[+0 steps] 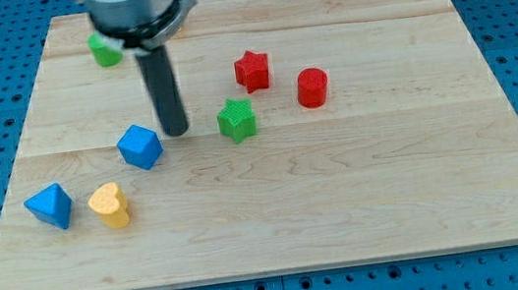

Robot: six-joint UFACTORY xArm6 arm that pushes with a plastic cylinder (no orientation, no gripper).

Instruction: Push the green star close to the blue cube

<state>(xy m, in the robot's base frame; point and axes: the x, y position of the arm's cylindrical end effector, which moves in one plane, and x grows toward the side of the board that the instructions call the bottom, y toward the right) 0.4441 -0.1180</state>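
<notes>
At the far left of the wooden board (365,201), near its front edge, sits a blue block (50,206) with a pointed, wedge-like shape, and just to its right, not quite touching, a yellow heart-shaped block (109,205). Farther back and to the right lies the blue cube (140,147), tilted so one corner faces forward. At the board's far left corner a green block (105,51) shows, partly hidden behind the arm's housing, so its shape cannot be made out. There is no claw on this arm, so no wide or narrow state to tell; it ends in a dark rod, and my tip (176,132) is moving low near the board between the blue cube and the green star (236,119), just beside the cube's right side and a little apart from the star. The green star stands near the board's middle, more than a cube's width away from the cube. Beyond it, farther back, is a red star (252,70), and to the right of that a red cylinder (312,88), upright.
</notes>
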